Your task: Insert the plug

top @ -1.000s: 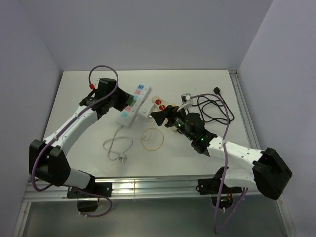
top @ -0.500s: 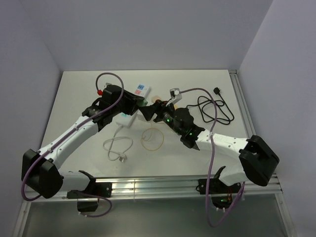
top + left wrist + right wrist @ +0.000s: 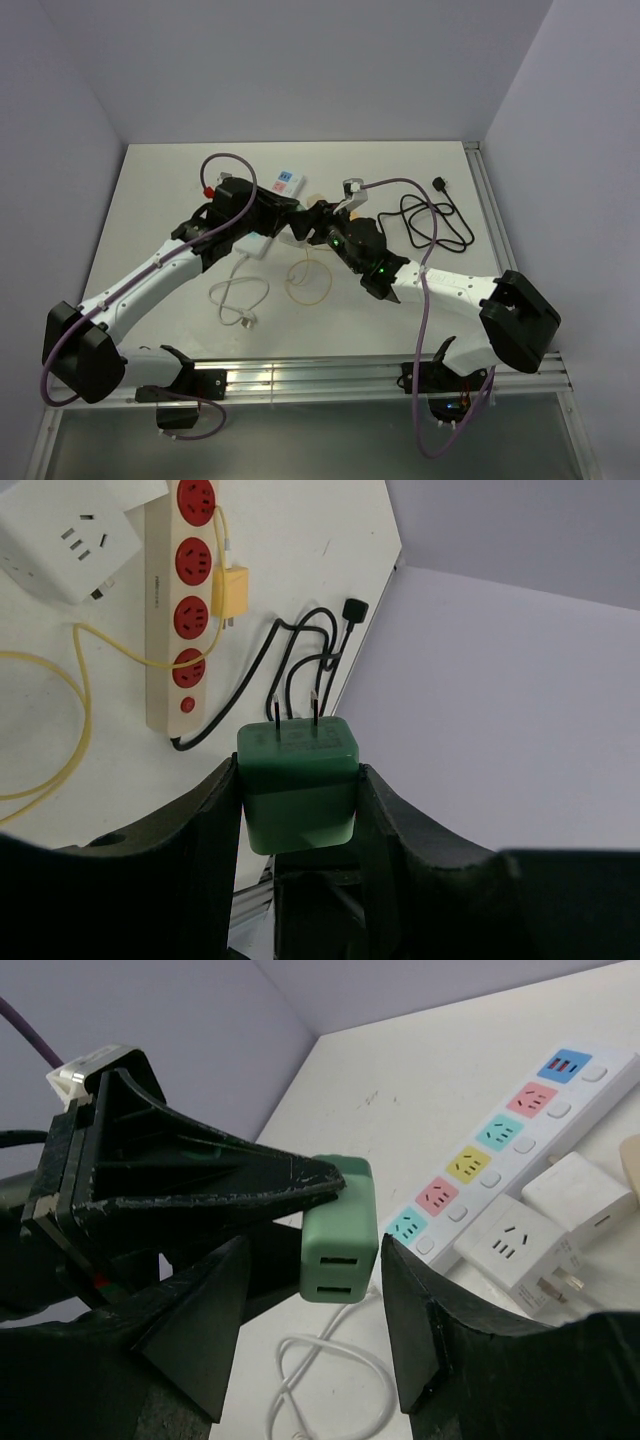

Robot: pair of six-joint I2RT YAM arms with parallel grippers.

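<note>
Left gripper [image 3: 296,780] clamped on green plug [image 3: 338,1245], held above desk [image 3: 440,1050], prongs exposed | right gripper [image 3: 312,1252] fingers apart, straddling plug body: judged handover for re-grip | power strip [image 3: 500,1130] close below, awaiting insertion.

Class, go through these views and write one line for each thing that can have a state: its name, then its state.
left gripper: shut on the green charger.
green charger: held in the air, prongs bare, not plugged in.
right gripper: open, one jaw on either side of the green charger.
coloured strip: the sockets that show are empty.
white adapter: unplugged, prongs bare.
black cable: loose, plug end free.
</note>
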